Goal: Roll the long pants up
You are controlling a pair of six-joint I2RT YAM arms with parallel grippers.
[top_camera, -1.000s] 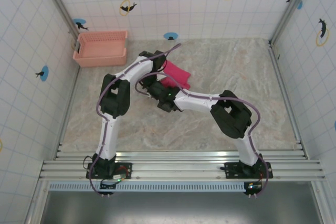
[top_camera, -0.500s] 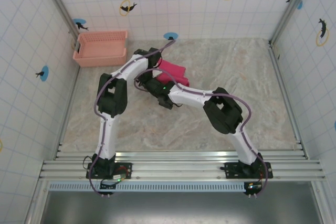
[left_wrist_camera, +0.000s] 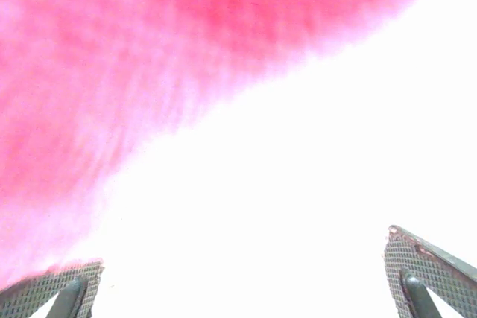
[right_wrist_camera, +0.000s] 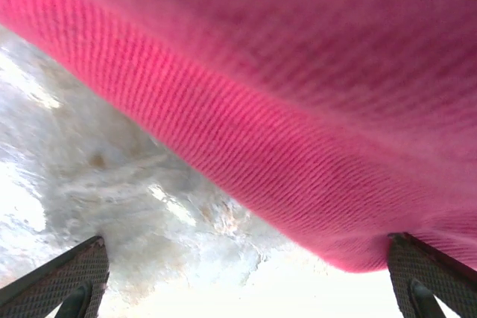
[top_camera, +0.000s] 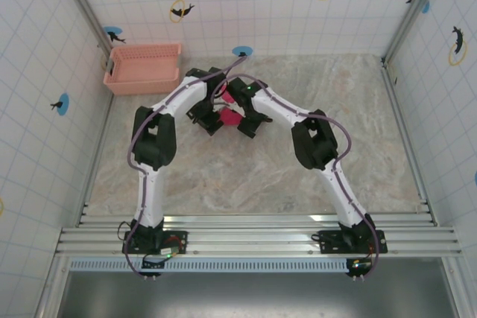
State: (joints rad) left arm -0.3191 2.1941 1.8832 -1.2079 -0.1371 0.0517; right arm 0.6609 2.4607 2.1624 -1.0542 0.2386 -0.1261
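Both arms have swung inward to the upper middle of the frame, hiding most of the pants (top_camera: 226,117). On the tabletop (top_camera: 246,184), the left arm (top_camera: 173,100) and right arm (top_camera: 287,113) flank the bunched pants, lower right of the basket (top_camera: 143,68). Both arms' jaws stand wide open, gripping nothing.
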